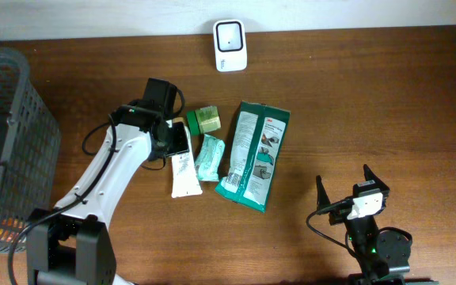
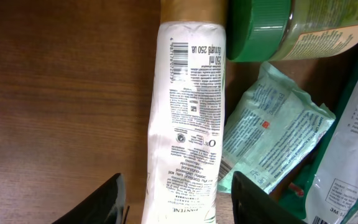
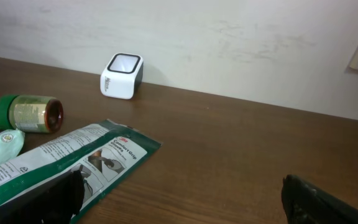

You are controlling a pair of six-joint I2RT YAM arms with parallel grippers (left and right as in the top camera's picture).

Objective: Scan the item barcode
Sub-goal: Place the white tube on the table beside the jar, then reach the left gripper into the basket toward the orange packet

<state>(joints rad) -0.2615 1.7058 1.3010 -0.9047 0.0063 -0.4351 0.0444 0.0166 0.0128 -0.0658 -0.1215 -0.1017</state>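
Observation:
A white shampoo tube [image 1: 183,171] lies flat on the wooden table, printed side up, with its barcode [image 2: 179,53] showing near the far end. My left gripper [image 1: 176,145] hovers over the tube's cap end. In the left wrist view the tube [image 2: 188,112] runs between the fingers of that gripper [image 2: 178,190], which is open with a gap on each side. The white scanner [image 1: 230,45] stands at the back edge, also in the right wrist view [image 3: 122,76]. My right gripper [image 1: 344,184] rests at the front right, open [image 3: 182,205], with nothing between its fingers.
A green-lidded jar [image 1: 205,120] lies on its side beside the tube. A pale teal packet [image 1: 209,157] and a long green glove pack [image 1: 254,154] lie to the right. A grey mesh basket [image 1: 6,142] stands at the left edge.

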